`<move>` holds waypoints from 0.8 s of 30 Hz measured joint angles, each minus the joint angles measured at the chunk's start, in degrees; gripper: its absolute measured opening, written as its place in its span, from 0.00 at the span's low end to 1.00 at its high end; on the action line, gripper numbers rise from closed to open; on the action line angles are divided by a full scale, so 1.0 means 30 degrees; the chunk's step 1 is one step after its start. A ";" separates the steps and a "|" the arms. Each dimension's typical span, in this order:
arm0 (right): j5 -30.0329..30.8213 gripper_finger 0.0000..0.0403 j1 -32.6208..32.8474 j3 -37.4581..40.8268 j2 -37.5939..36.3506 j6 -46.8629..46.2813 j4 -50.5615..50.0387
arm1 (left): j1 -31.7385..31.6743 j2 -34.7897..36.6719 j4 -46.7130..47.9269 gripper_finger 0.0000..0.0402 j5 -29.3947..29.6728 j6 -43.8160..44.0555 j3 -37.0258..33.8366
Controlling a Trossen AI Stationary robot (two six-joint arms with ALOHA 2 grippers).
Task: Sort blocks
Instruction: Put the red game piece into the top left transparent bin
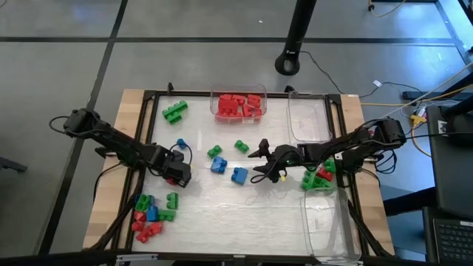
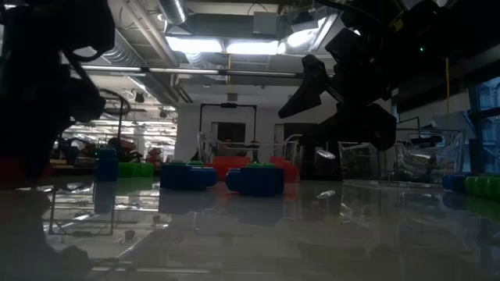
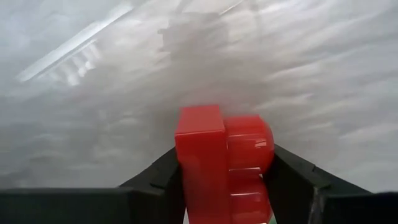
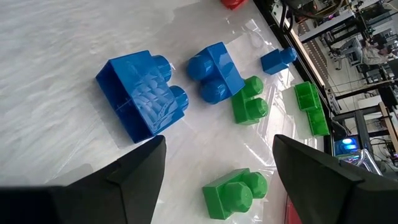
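1. Because the blocks look like stiff, light moulded plastic with slick sides, I judge they are best pinched across two flat opposite walls, below the studs
2. The left hand (image 3: pixel 227 186) is clamped on a red block (image 3: pixel 221 165), low over the bench (image 1: pixel 244 214) at centre-left
3. The right hand (image 4: pixel 214 165) is spread wide with nothing in it, hovering near the blue block (image 4: pixel 142 93) at mid-bench, wrist pitched down
4. Loose green and blue blocks lie around the middle; a mixed pile (image 1: pixel 151 213) sits at front-left, and red ones fill the far bin (image 1: pixel 239 106)
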State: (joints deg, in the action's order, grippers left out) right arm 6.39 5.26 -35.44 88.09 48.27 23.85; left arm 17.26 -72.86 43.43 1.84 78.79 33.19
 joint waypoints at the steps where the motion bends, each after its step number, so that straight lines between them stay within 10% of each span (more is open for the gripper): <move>1: 0.0002 0.73 0.0000 0.0000 0.0000 -0.0004 0.0000 | 0.0000 0.0000 0.0079 0.39 -0.0011 -0.0125 0.0144; 24: 0.0002 0.73 -0.0007 0.0000 -0.0007 0.0007 -0.0005 | -0.4037 0.0036 -0.3099 0.39 0.5555 -1.0632 0.6546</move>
State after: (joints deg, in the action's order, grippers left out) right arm 6.39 5.23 -35.44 88.07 48.29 23.84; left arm 5.15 -72.75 34.13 18.50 46.90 52.83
